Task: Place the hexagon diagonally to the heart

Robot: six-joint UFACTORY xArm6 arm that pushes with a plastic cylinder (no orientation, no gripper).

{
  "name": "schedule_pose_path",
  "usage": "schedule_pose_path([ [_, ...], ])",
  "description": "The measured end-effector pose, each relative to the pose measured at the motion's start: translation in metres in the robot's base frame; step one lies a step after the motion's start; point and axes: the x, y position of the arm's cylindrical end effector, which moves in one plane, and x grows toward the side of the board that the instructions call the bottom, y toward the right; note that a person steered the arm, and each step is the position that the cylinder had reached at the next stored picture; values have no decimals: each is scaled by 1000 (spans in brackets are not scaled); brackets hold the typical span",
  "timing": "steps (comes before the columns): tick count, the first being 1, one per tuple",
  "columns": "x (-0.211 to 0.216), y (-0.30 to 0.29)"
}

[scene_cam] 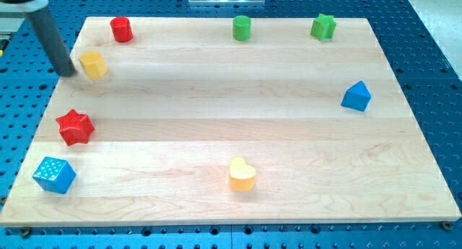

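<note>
The yellow hexagon (93,63) sits near the view's top left of the wooden board. The yellow heart (242,175) lies near the view's bottom centre, far from the hexagon. My tip (67,71) is just left of the hexagon, touching or nearly touching its left side. The dark rod rises from the tip toward the view's top left corner.
A red cylinder (121,29), a green cylinder (242,27) and a green star (323,26) line the top edge. A red star (75,127) and a blue cube (54,175) stand at the left. A blue triangular block (356,96) stands at the right. The board (289,119) lies on a blue perforated table.
</note>
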Motion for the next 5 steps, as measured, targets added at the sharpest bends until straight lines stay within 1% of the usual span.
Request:
schedule_pose_path([
  [1,-8,45],
  [2,32,133],
  [3,87,165],
  [4,141,133],
  [5,167,123],
])
